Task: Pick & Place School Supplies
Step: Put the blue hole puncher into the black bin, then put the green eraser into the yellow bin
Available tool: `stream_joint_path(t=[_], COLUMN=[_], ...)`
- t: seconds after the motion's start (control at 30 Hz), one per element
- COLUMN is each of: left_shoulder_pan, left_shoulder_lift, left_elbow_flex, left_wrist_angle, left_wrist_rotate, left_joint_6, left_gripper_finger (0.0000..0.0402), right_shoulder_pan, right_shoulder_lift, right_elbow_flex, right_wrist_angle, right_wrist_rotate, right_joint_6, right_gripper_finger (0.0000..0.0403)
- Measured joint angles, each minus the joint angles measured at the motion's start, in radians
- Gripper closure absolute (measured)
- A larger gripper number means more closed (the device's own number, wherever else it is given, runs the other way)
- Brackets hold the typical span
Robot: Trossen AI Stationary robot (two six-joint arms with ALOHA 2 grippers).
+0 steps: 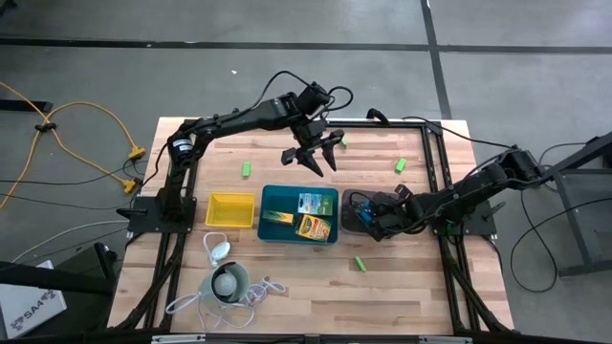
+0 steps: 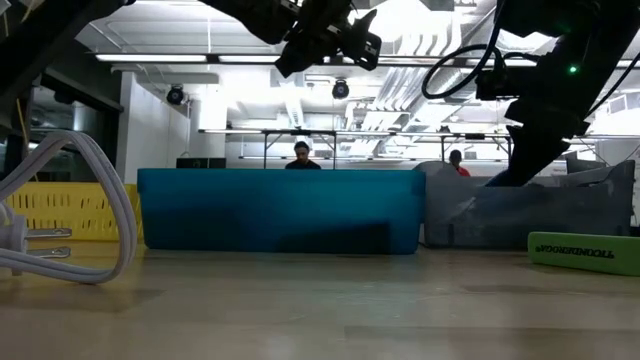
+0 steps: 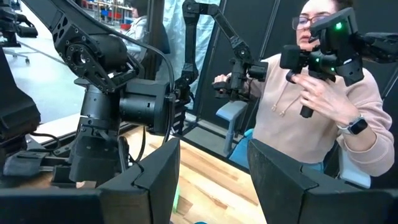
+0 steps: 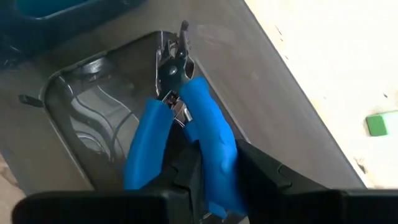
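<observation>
Jaws of the right gripper (image 4: 208,168) clamp a blue-handled tool (image 4: 186,134) over the grey tray (image 4: 118,68); left gripper (image 1: 316,153), jaws spread and empty, hangs above the wooden table (image 1: 287,306).

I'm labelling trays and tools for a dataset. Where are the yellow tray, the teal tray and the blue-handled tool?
yellow tray (image 1: 230,222): high view, on its near rim.
teal tray (image 1: 269,207): high view, on bare floor at its left side.
blue-handled tool (image 4: 208,134): right wrist view, on one blue handle, above the dark grey tray.

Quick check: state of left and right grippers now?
Left gripper: open, empty, raised above the table's far side.
Right gripper: shut on the blue-handled tool, over the dark grey tray.
</observation>
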Motion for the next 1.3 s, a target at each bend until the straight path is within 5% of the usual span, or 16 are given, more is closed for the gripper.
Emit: stream_joint_path(t=[0.83,1.3], left_shoulder_pan=[0.0,0.0], left_shoulder_lift=[0.0,0.0], left_elbow_flex=[0.0,0.0], left_wrist_angle=[0.001,0.022], left_wrist_rotate=[-0.001,-0.002], left_joint_6=[-0.003,-0.002], left_gripper_finger=[0.0218,0.0218], right_shoulder_pan=[0.0,0.0], right_shoulder_lift=[-0.004,-0.164], right_elbow_flex=[0.001,0.002], right_wrist_angle=[-0.008,-0.011], right_wrist_rotate=[-0.05,-0.05], right_joint_6=[-0.029,-0.056], right_gripper_finger=[0.0273,0.0272])
